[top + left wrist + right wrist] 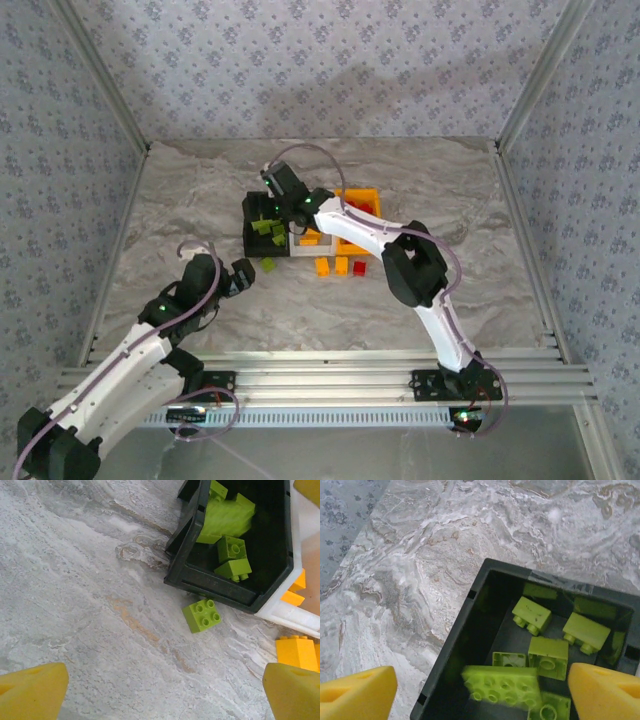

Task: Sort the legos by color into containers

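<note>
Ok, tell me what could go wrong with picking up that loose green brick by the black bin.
1. The green lego lies close beside the black bin's wall; a finger of the open left gripper could catch the wall and shove the bin.
2. The right gripper hangs open over that bin; the arms might collide.

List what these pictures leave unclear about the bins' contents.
- White bin: in the top view the right arm partly covers it; the left wrist view's right edge cuts it off.
- Orange bin: top view, contents too small, partly under the arm.
- Black bin: right wrist view's bottom edge crops it; piled green bricks defy counting.
</note>
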Controlling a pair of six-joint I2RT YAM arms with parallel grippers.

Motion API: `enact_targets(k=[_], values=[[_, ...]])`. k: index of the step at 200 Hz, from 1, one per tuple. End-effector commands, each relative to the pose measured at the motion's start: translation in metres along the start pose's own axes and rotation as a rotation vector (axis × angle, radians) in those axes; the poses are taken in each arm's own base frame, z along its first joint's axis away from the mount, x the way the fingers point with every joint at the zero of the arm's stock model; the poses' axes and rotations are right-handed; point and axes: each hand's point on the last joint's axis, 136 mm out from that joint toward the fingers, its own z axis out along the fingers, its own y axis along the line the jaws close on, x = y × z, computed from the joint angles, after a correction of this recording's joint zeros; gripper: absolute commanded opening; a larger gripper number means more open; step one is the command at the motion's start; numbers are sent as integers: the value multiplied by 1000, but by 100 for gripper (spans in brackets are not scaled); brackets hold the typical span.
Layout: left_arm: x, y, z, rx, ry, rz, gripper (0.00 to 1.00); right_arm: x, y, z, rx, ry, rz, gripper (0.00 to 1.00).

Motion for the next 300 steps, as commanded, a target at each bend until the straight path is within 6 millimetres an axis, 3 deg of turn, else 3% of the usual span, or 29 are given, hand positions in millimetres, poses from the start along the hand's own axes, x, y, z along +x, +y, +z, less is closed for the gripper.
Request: enact_targets(k=[1, 19, 38, 75, 105, 124, 127, 139, 196, 273, 300], values=[[-10, -2, -4, -11, -18, 22, 100, -21, 15, -12, -43, -39, -14, 93], [-11, -14, -2, 43, -15, 44, 99, -32, 15, -31, -41, -83, -15, 93], [-10, -30, 3, 107, 4, 75, 92, -38, 9, -59, -39, -139, -6, 93], [8, -64, 29, 145, 60, 165, 84, -26, -14, -111, -16, -217, 37, 93], [23, -84, 54, 115, 50, 265, 76, -7, -35, -141, 15, -235, 59, 93], [25, -79, 70, 51, 31, 289, 74, -5, -41, -161, 15, -268, 72, 94], [25, -78, 72, 39, 27, 291, 74, 6, -48, -158, 30, -247, 72, 94], [24, -73, 79, 4, 10, 294, 74, 10, -52, -167, 36, -258, 72, 94], [34, -63, 115, -78, 10, 317, 73, 9, -61, -199, 46, -317, 69, 94], [32, -53, 140, -134, -64, 325, 73, 6, -65, -225, 39, -369, 62, 95], [40, -49, 147, -138, -35, 324, 62, 6, -67, -232, 43, -381, 63, 95]])
